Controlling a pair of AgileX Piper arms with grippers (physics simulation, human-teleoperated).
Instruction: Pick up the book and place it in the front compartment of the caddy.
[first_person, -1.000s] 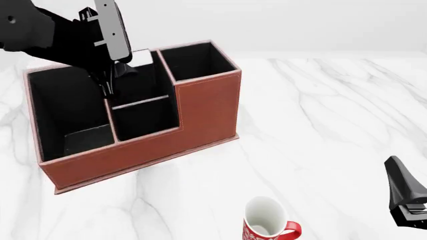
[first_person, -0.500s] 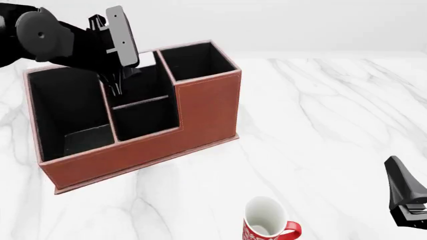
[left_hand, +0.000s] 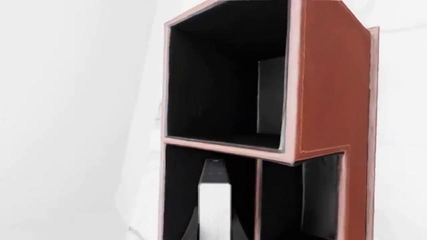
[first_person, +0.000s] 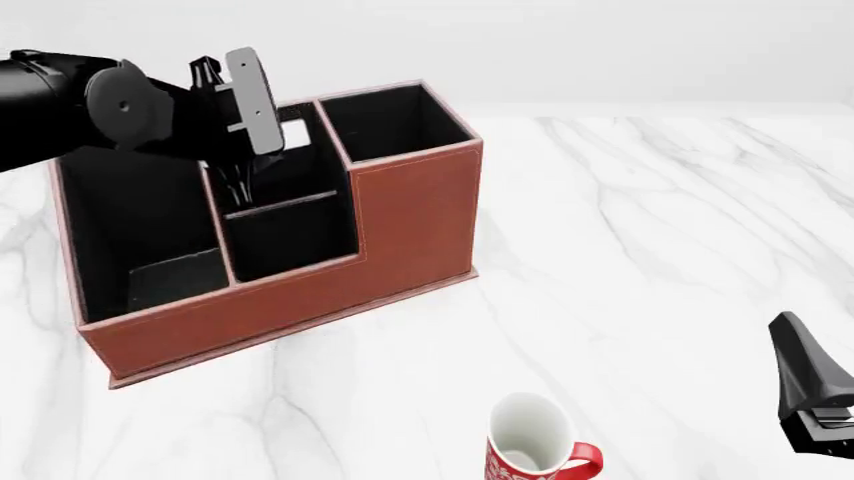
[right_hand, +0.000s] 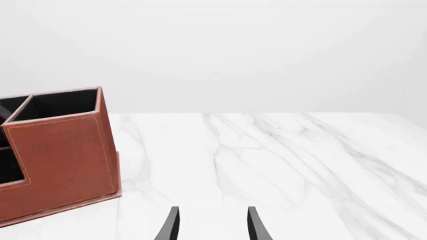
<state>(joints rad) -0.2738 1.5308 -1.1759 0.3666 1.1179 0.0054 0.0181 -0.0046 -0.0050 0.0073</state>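
Front view: the left end effector (first_person: 243, 180) is down in the reddish-brown leather caddy (first_person: 400, 220); it is closed on the book. The thin black book (left_hand: 215, 205) is held white-edge-up in the deeper bay, seemingly behind the low-walled front compartment (left_hand: 300, 200).

The left gripper (first_person: 238, 183) has shifted slightly toward the caddy's (first_person: 400, 215) middle divider, its arm swinging lower. The book (left_hand: 215, 210) is still in its grip, being lowered into the caddy.

Only illegible white markings show on the red mug (first_person: 541, 462).
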